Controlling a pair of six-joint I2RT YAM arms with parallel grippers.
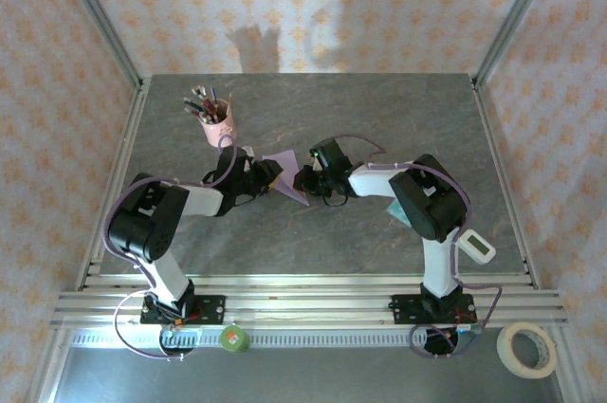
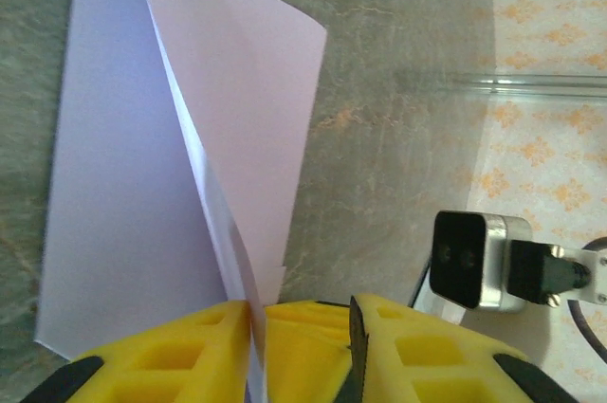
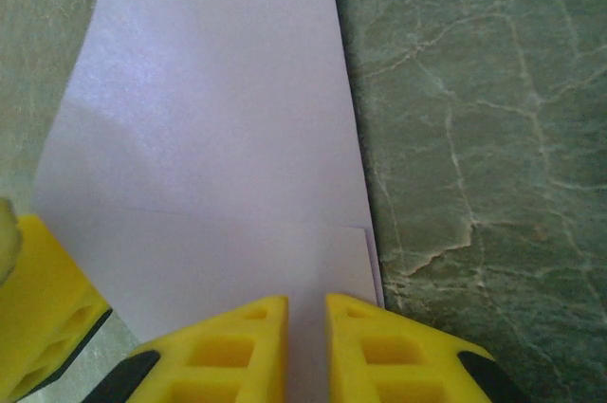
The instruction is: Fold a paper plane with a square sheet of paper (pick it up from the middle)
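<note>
While the left hand (image 1: 268,175) (image 2: 258,313) is open around the near end of a raised fold, the square sheet of thin pale lilac paper (image 1: 285,175) (image 2: 123,185) (image 3: 218,137) stretches straight ahead of it. The crease runs away from the fingertips, with one flap standing up and the other flat on the grey-green marbled bench (image 3: 474,137). Opposite, the right hand (image 1: 305,180) (image 3: 308,303) meets the sheet's other edge, its fingers almost together; whether they nip it I cannot tell. Both hands are at the paper, so the next crease likely turns on the line between them.
</note>
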